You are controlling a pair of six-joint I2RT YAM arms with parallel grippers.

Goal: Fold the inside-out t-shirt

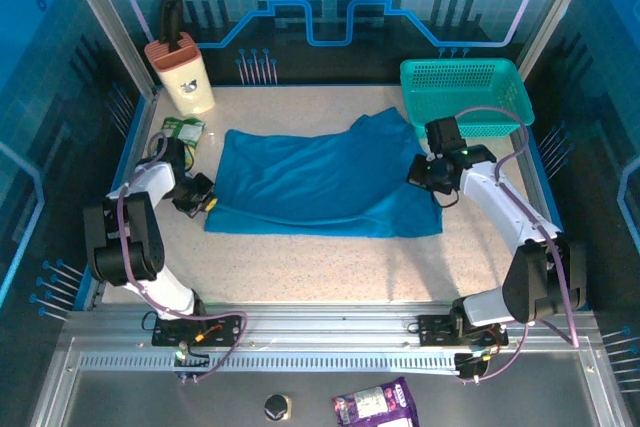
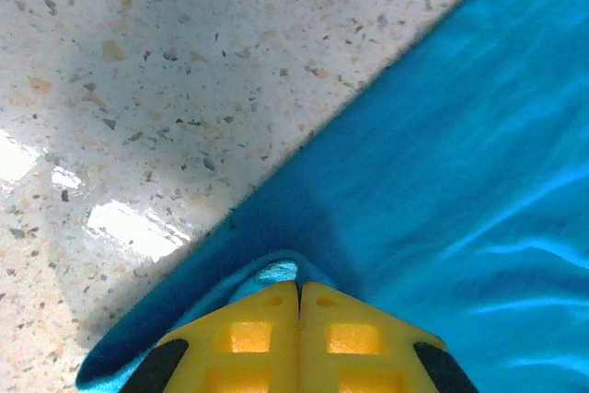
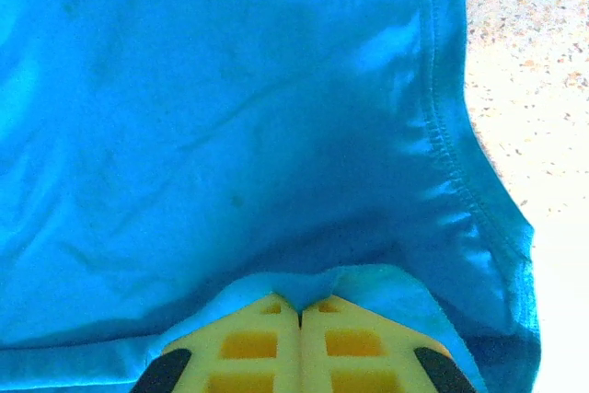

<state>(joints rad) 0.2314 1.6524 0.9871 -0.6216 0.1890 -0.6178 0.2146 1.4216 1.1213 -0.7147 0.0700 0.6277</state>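
The inside-out t-shirt [image 1: 320, 182] is a plain blue cloth lying folded and wrinkled across the middle of the speckled table. My left gripper [image 1: 205, 202] sits at its left front corner, shut on a pinch of the cloth. In the left wrist view the yellow jaws [image 2: 298, 290] meet with a small fold of the t-shirt [image 2: 442, 181] between their tips. My right gripper [image 1: 428, 175] is at the shirt's right edge, shut on the fabric. In the right wrist view the gripper [image 3: 300, 306] pinches the t-shirt [image 3: 230, 117], whose stitched hem runs along the right.
A teal mesh basket [image 1: 465, 95] stands at the back right, just behind my right arm. A beige holder with a black tool [image 1: 183, 72] stands at the back left, a small green packet [image 1: 183, 131] in front of it. Bare tabletop [image 1: 320, 267] lies in front of the shirt.
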